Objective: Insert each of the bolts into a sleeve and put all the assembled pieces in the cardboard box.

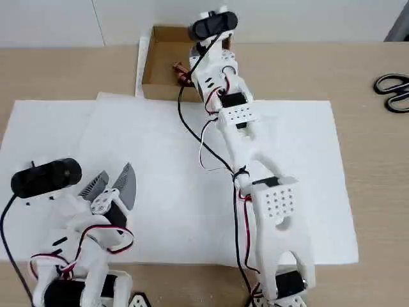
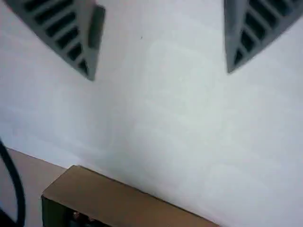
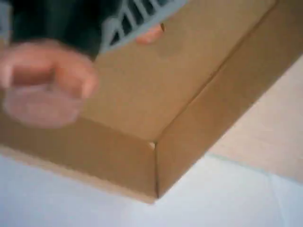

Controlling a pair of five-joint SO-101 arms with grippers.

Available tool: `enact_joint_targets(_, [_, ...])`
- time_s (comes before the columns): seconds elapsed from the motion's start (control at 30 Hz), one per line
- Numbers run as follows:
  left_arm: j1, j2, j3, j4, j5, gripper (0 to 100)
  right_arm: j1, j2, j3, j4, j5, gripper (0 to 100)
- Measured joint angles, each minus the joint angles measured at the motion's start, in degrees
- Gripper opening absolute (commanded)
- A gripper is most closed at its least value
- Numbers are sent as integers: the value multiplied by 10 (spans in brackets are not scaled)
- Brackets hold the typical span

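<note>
The cardboard box (image 1: 156,64) stands at the table's far edge. My right gripper (image 1: 190,71) hangs over its inside, shut on a reddish assembled piece (image 1: 181,69). In the right wrist view that assembled piece (image 3: 47,75) is a pink blur close up above the box floor (image 3: 156,90), beside a grey finger (image 3: 137,19). An orange bit of another piece (image 3: 152,34) peeks out past that finger. My left gripper (image 1: 118,171) sits near the front left of the white sheet, open and holding nothing. In its own view the left gripper (image 2: 158,73) has both grey fingers wide apart over the sheet, with the box (image 2: 118,198) beyond.
A white foam sheet (image 1: 160,192) covers most of the table. Black scissors (image 1: 393,89) lie at the far right on the bare wood. The right arm's body and cables (image 1: 239,173) stretch across the sheet's middle.
</note>
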Motion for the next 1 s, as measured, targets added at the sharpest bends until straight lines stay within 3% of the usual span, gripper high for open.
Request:
enact_joint_targets(0.33, [0,0,0,0,0,171,2,61,-16,-1,0,13])
enact_joint_targets(0.6, [0,0,0,0,0,171,0,64,-16,-2,0,221])
enact_joint_targets(1.0, [0,0,0,0,0,171,7,20,-29,11,0,223])
